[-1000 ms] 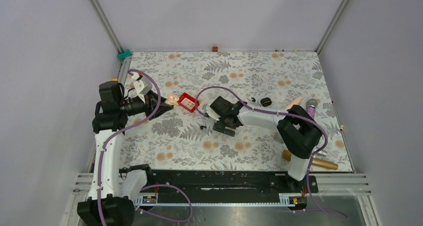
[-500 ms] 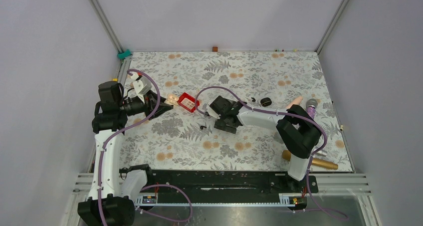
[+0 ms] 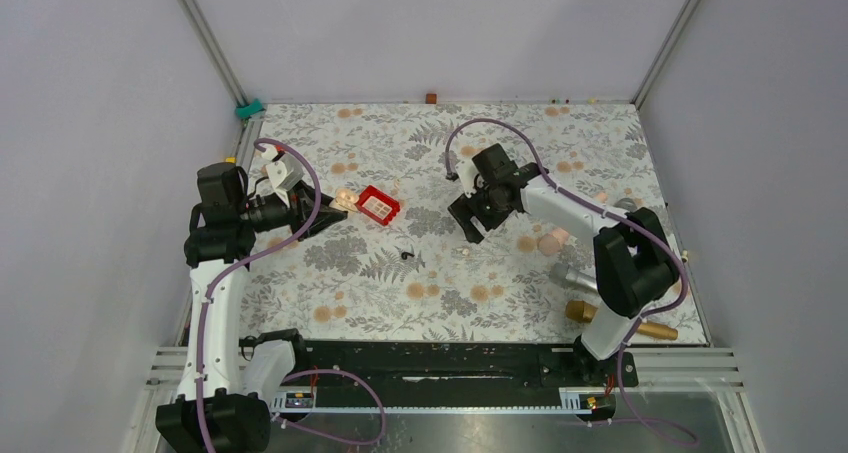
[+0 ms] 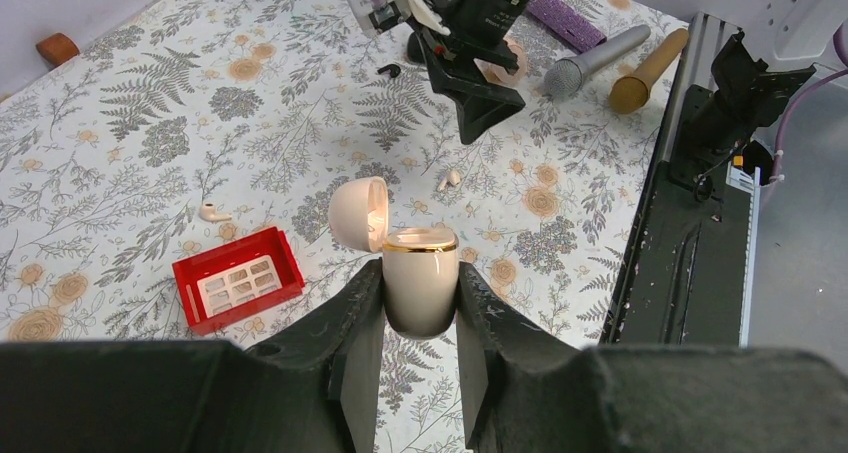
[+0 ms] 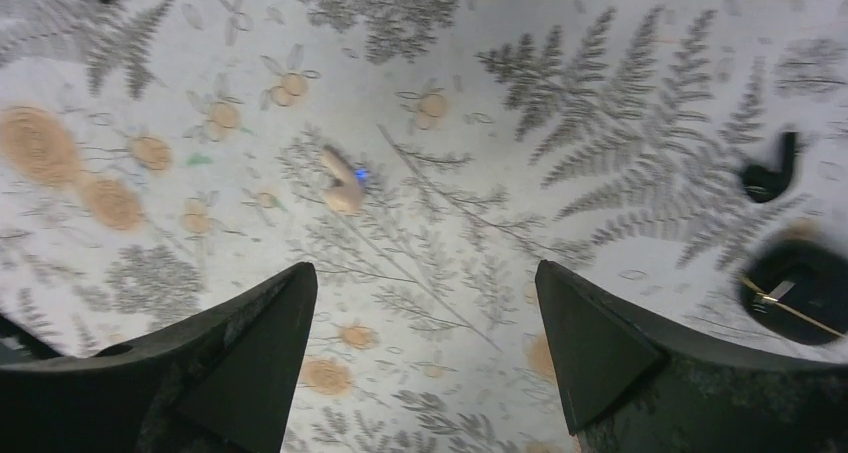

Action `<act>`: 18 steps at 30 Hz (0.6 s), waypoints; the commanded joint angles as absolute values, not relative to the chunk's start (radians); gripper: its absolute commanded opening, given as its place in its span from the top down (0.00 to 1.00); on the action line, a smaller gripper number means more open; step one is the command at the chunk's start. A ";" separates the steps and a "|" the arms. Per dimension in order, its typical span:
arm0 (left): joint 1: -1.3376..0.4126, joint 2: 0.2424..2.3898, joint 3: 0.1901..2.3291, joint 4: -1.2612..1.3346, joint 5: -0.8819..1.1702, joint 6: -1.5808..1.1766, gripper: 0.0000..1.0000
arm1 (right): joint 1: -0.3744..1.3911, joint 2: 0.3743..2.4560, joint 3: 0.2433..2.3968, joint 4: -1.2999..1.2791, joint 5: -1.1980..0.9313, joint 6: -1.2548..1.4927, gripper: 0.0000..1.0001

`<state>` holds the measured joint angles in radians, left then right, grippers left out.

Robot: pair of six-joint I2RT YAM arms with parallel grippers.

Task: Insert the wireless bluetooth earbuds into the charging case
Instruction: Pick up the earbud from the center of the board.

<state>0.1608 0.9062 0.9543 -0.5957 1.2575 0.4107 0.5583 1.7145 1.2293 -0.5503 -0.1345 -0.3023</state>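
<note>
Black charging case (image 5: 800,291) and one earbud (image 5: 768,176) lie beside the wide-spread right gripper (image 5: 425,270); left gripper (image 4: 420,271) clamps an open cream case (image 4: 420,295).

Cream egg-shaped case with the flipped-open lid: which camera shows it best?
Left wrist: the cream egg-shaped case fills the centre, clamped by the left gripper. Top view shows only a pale speck; right wrist, nothing.

Twin white arms, black joints, purple cabling.
Left white-shelled arm (image 3: 218,293), right white-shelled arm (image 3: 565,205); looping purple cable (image 3: 319,198); matte black wedge-fingered left end effector (image 4: 420,308), right end effector (image 5: 422,273).
</note>
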 commanded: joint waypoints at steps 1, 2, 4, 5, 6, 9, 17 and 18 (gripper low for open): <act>0.168 0.909 0.948 -0.557 1.305 0.417 1.00 | 0.565 1.748 1.268 -0.605 -0.310 -0.161 0.13; 0.168 0.909 0.947 -0.557 1.305 0.417 1.00 | 0.561 1.766 1.279 -0.615 -0.321 -0.147 0.14; 0.168 0.909 0.948 -0.557 1.304 0.417 1.00 | 0.549 1.801 1.301 -0.634 -0.348 -0.116 0.18; 0.168 0.911 0.947 -0.557 1.305 0.417 1.00 | 0.539 1.818 1.311 -0.646 -0.361 -0.098 0.21; 0.168 0.913 0.948 -0.557 1.305 0.417 1.00 | 0.527 1.833 1.320 -0.656 -0.376 -0.083 0.23; 0.167 0.917 0.948 -0.557 1.307 0.417 1.00 | 0.486 1.867 1.321 -0.663 -0.425 -0.041 0.30; 0.168 0.924 0.951 -0.558 1.306 0.416 1.00 | 0.450 1.908 1.315 -0.664 -0.492 0.032 0.50; 0.168 0.924 0.951 -0.558 1.307 0.416 1.00 | 0.450 1.911 1.315 -0.663 -0.498 0.036 0.50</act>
<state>0.1616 0.9207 0.9543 -0.5957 1.2617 0.4107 0.4423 1.9018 1.2865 -0.6430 -0.4221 -0.0219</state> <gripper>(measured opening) 0.283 0.508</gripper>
